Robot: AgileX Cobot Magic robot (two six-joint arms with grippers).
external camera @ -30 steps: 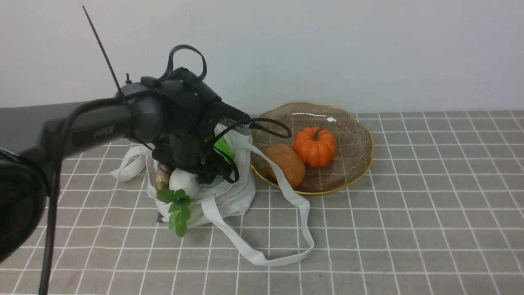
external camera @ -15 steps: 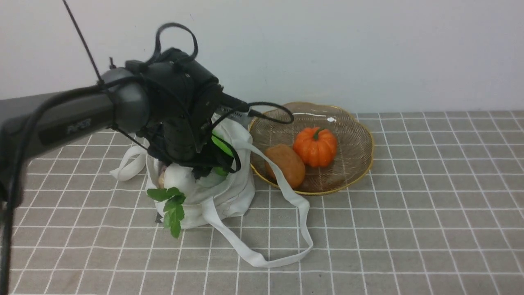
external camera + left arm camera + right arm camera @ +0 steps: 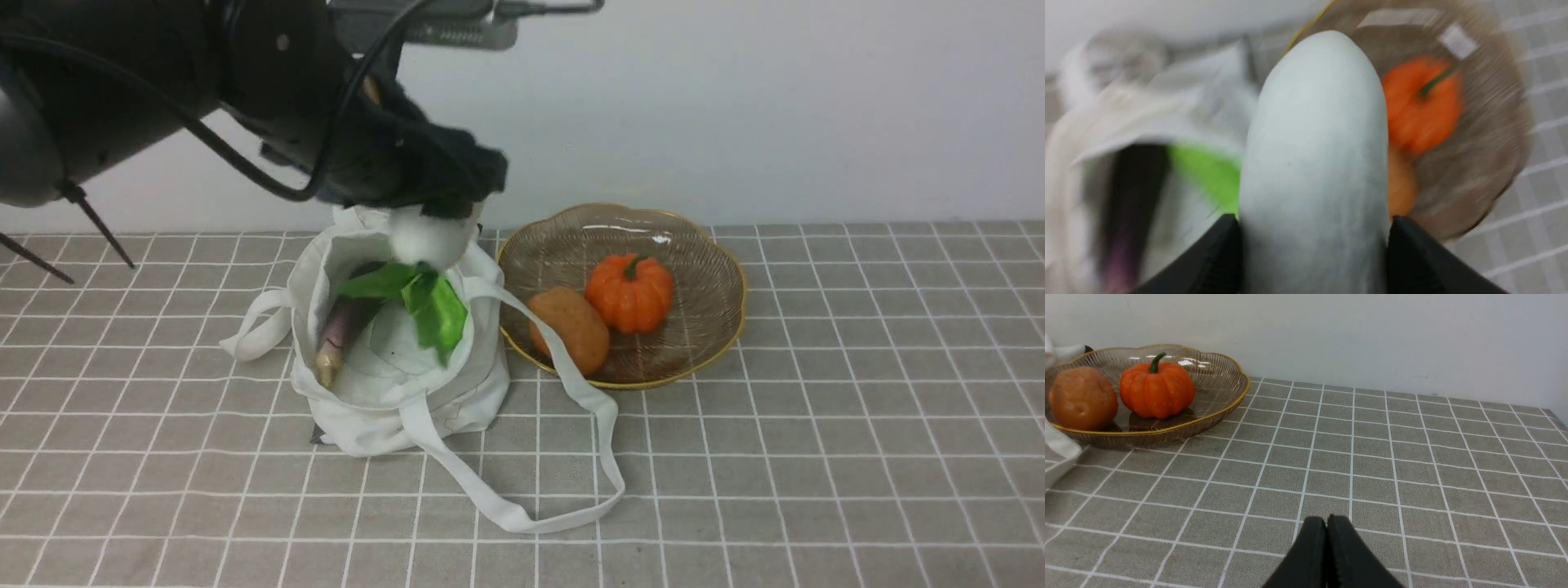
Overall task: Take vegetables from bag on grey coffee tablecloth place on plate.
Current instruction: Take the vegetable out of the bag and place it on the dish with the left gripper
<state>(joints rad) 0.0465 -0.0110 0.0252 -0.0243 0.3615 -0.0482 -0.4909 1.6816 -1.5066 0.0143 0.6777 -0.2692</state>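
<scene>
One radish [image 3: 430, 237], pinched in the left gripper [image 3: 1313, 222], should travel high from bag [image 3: 384, 408] to plate [image 3: 710, 269] at three o'clock, avoiding the pumpkin [image 3: 629, 291]. Right gripper [image 3: 1327, 522] sits pressed together.

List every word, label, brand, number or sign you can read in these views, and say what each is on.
No readable text, number or sign in any view.
bag: faint dark line marks low on its front, too faint to read.
left arm: no label shows on its housing.
radish: plain white, no print; the rest of the left wrist view is blurred.
</scene>
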